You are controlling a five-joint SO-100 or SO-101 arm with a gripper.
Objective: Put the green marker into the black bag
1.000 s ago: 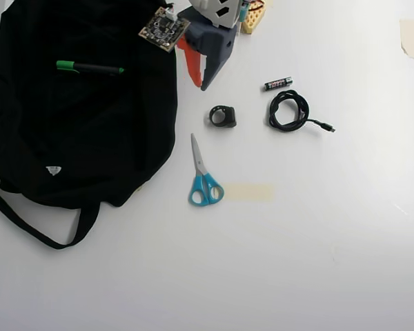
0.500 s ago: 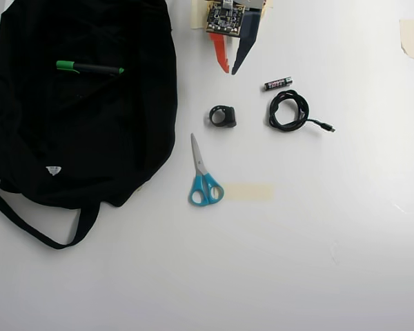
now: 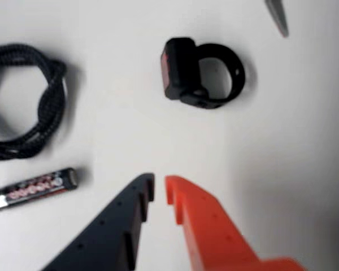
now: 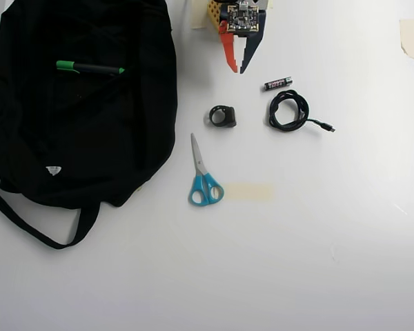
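Observation:
In the overhead view the green marker (image 4: 90, 67) lies flat on top of the black bag (image 4: 76, 138), near the bag's upper part. Its green cap points left. The bag fills the left side of the table, its strap looping out at the bottom left. My gripper (image 4: 238, 70) hangs at the top centre, well right of the bag and apart from the marker. Its orange and dark fingers are drawn almost together with nothing between them. The wrist view shows the gripper (image 3: 159, 183) above bare table; marker and bag are out of that view.
A black ring-shaped strap piece (image 4: 223, 116) (image 3: 203, 73) lies just below the gripper. A small battery (image 4: 278, 83) (image 3: 31, 189) and a coiled black cable (image 4: 290, 110) (image 3: 22, 101) lie to its right in the overhead view. Blue-handled scissors (image 4: 203, 176) and a tape strip (image 4: 248, 192) sit mid-table.
The gripper has swung right, away from the bag's edge, to above the table by the battery. Its fingers are closed, as before. The marker stays on the bag.

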